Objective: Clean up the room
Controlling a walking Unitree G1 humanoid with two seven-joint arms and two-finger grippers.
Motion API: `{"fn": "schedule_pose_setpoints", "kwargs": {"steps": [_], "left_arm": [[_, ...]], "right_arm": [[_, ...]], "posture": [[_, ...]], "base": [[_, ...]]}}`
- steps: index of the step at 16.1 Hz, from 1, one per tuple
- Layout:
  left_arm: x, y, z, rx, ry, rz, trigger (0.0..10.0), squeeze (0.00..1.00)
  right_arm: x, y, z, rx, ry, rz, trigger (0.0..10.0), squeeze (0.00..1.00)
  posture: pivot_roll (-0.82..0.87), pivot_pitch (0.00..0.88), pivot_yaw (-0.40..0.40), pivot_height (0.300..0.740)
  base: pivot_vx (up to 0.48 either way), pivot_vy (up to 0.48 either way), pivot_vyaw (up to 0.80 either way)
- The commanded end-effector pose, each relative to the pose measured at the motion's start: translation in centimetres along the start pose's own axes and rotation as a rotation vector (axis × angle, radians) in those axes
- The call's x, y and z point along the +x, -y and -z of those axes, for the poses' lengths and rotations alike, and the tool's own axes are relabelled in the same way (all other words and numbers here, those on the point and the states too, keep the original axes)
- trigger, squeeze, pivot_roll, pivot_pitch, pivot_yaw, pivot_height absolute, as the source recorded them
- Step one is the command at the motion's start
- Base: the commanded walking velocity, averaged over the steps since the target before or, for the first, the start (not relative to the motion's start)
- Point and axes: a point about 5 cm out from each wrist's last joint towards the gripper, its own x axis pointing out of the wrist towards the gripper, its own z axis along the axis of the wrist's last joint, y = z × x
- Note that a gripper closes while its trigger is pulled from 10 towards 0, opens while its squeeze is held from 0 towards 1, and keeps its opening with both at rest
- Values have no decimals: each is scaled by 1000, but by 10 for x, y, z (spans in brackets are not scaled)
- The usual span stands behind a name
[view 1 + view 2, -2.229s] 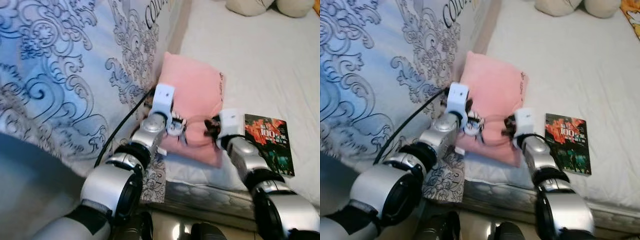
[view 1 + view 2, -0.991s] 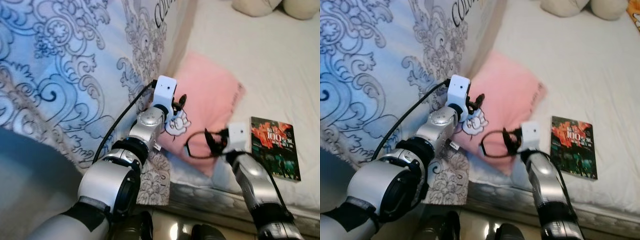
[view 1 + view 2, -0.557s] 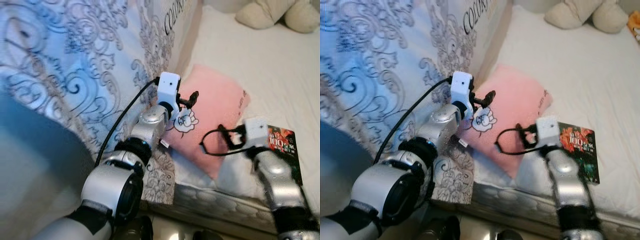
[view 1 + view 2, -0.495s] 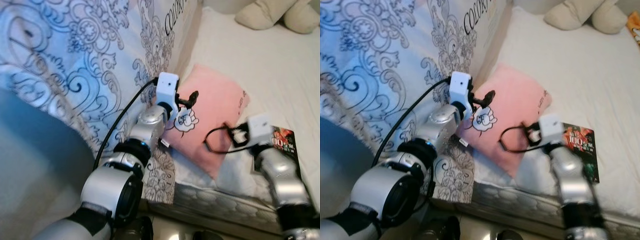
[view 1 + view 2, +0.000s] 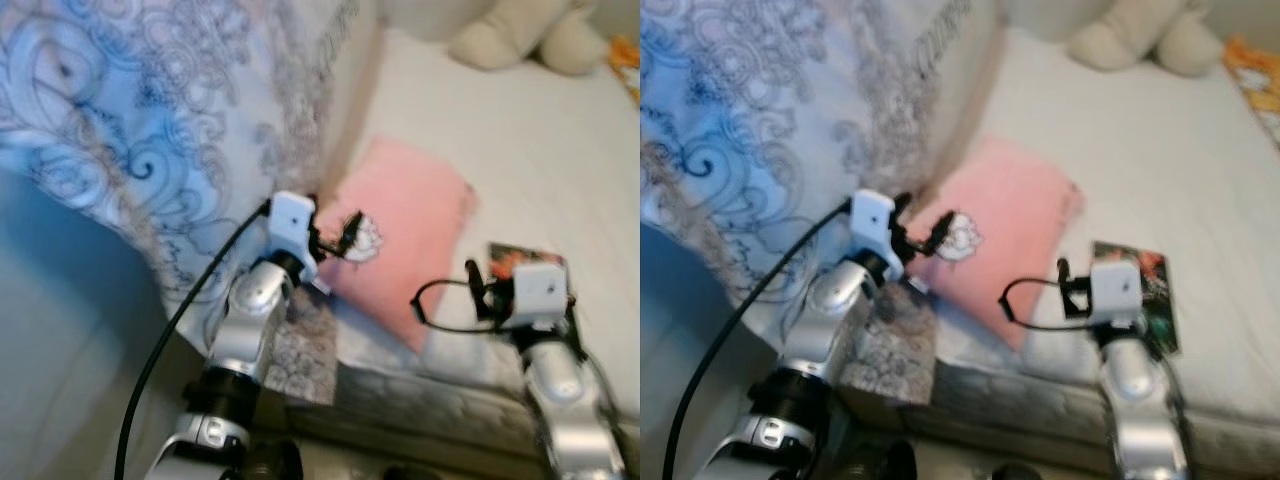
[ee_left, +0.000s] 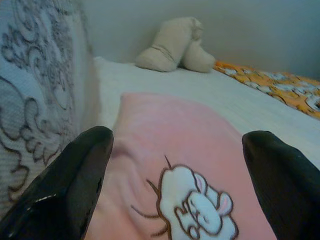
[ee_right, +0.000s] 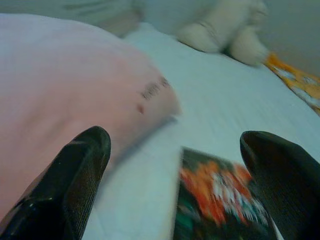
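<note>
A pink pillow (image 5: 410, 225) with a white cartoon print (image 6: 197, 207) lies on the white bed near its front edge, against the patterned duvet. My left gripper (image 5: 338, 238) hovers open at the pillow's near left corner, its fingers (image 6: 65, 185) spread wide and holding nothing. My right gripper (image 5: 472, 288) is open too, just off the pillow's near right corner, between the pillow (image 7: 65, 85) and a dark book (image 5: 522, 262) with red cover art. The book (image 7: 220, 205) lies flat to the pillow's right.
A bulky blue-and-white patterned duvet (image 5: 150, 120) is piled on the left. A beige plush toy (image 5: 510, 35) sits at the far end of the bed, with an orange patterned cloth (image 5: 1255, 80) at the far right. The white sheet (image 5: 540, 150) beyond the pillow is bare.
Both grippers, earlier at the pillow's left and right sides, have let go and drawn back towards the bed's edge. The pillow rests on the bed. The camera has also shifted.
</note>
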Motion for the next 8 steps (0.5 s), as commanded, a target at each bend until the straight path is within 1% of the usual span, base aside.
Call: {"fn": "schedule_pose_setpoints", "kwargs": {"steps": [1, 2, 3, 4, 6, 7, 8], "left_arm": [[-3, -10, 0, -17, 3, -69, 10000, 0], [-3, -10, 5, 4, -13, -88, 10000, 0], [-4, -8, 5, 13, -26, -95, 10000, 0], [-5, -6, 4, 14, -35, -99, 10000, 0], [-3, -6, 5, 27, -55, -101, 10000, 0], [-2, -5, 6, 56, -58, -95, 10000, 0], [4, -8, 8, 80, -94, -114, 10000, 0]], "right_arm": [[1, 1, -4, 19, 35, 30, 10000, 0], [4, -11, -5, 55, 49, 3, 10000, 0], [7, -18, -7, 83, 48, -15, 10000, 0], [10, -20, -8, 99, 43, -17, 10000, 0], [13, -20, -6, 110, 37, -9, 10000, 0], [13, -20, -5, 110, 30, -12, 10000, 0], [14, -20, -3, 107, 26, 3, 10000, 0]], "posture": [[-32, 0, 16, 740], [-31, 0, 14, 740], [-30, 0, 14, 740], [-29, 0, 18, 740], [-30, 0, 28, 740], [-32, 0, 31, 740], [-34, 0, 34, 740]], "base": [[0, -480, 0], [0, 0, 0], [0, 0, 0], [0, 0, 638], [0, -480, 619], [0, -409, 587], [0, 0, 0]]}}
